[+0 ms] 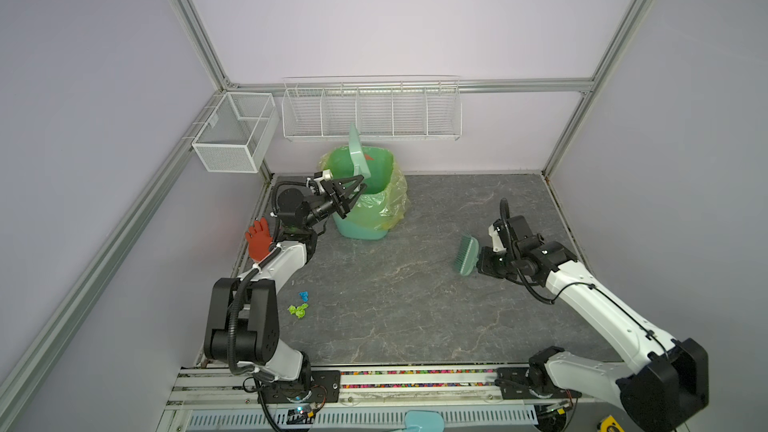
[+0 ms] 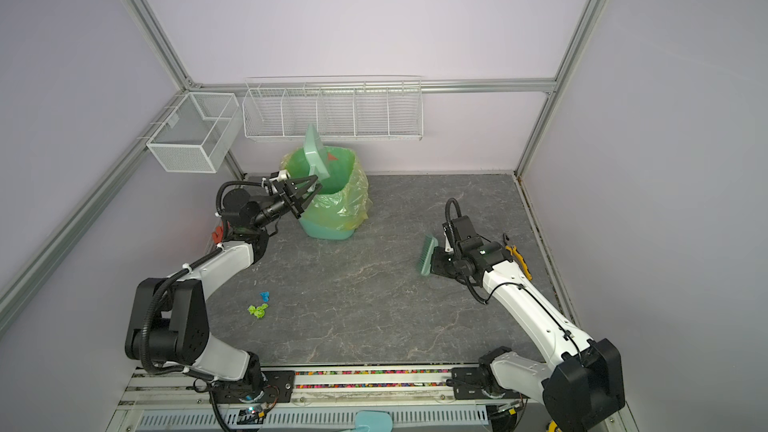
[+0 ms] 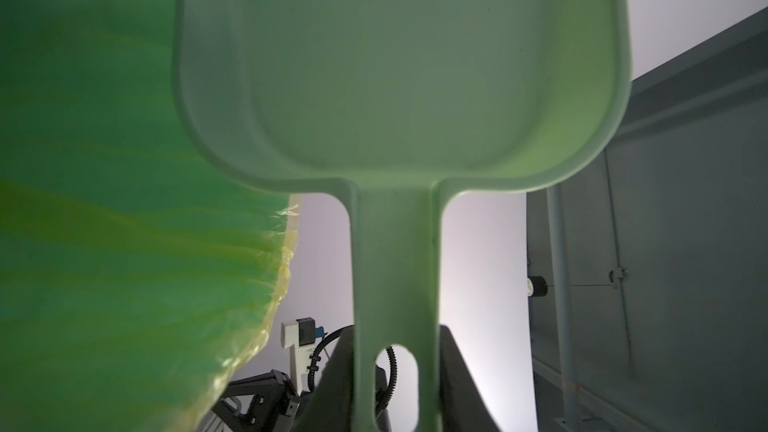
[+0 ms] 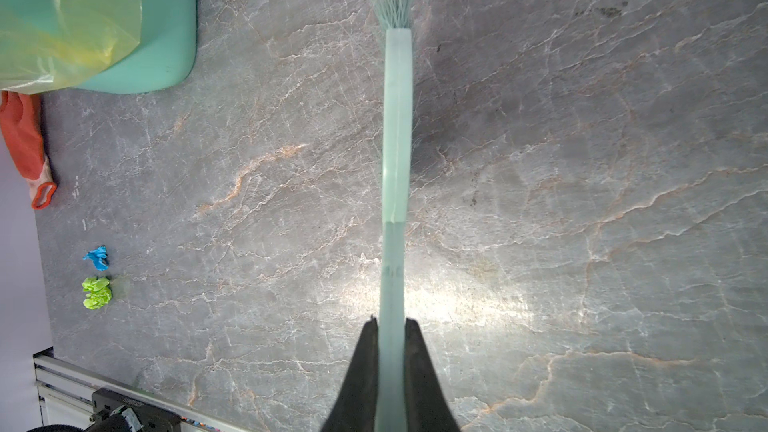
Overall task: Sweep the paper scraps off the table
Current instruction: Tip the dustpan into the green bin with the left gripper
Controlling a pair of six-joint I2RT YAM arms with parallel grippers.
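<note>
Left gripper (image 1: 362, 184) gripped the dustpan (image 1: 357, 151) handle, pan tipped over the bin (image 1: 361, 230) at the back edge, right gripper (image 1: 480, 261) was clenched on the brush (image 1: 468, 254), and two scraps, blue (image 1: 304, 296) and green (image 1: 298, 310), lay unswept near the tabletop's (image 1: 415, 284) left edge, so the job looked part-done.

walls (image 1: 374, 14): pale lilac | frame: aluminium rails (image 1: 519, 86) | baskets (image 1: 372, 112): 2, white wire

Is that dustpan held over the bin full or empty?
Empty: the dustpan shows a bare scoop, tipped up over the bin.
</note>
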